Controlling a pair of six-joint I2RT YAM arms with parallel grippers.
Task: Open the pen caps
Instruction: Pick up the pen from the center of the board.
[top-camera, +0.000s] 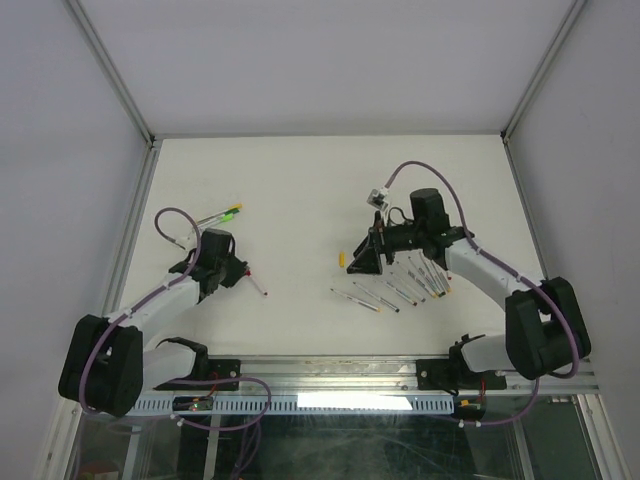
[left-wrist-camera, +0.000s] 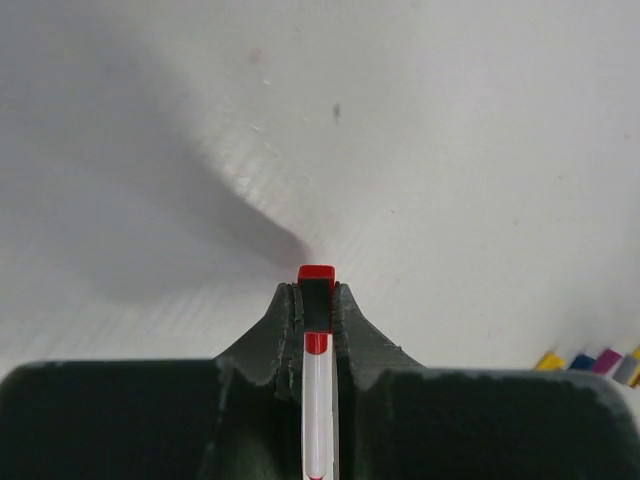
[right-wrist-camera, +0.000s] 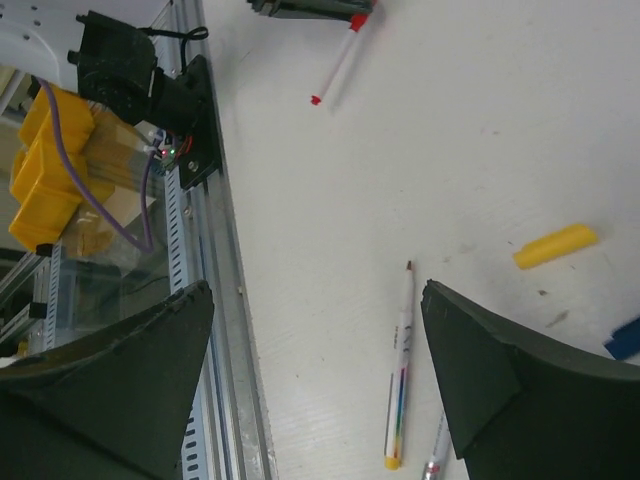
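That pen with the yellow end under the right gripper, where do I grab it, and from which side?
Mid-barrel on the pen, from straight above: it lies flat, with the right gripper's open fingers on either side, so they would probably close across its thin width and leave both ends free.

This is a robotics lab cell. A white surface (top-camera: 300, 200) is boxed in by plain white panels (top-camera: 60, 120) on metal posts (top-camera: 110, 68). A slotted aluminium rail (top-camera: 330, 372) runs along its near edge, with two arms (top-camera: 490, 270) bolted to it and purple cables (top-camera: 414, 164) looping above it. Yellow blocks (right-wrist-camera: 45, 170) and wiring sit beside the rail.
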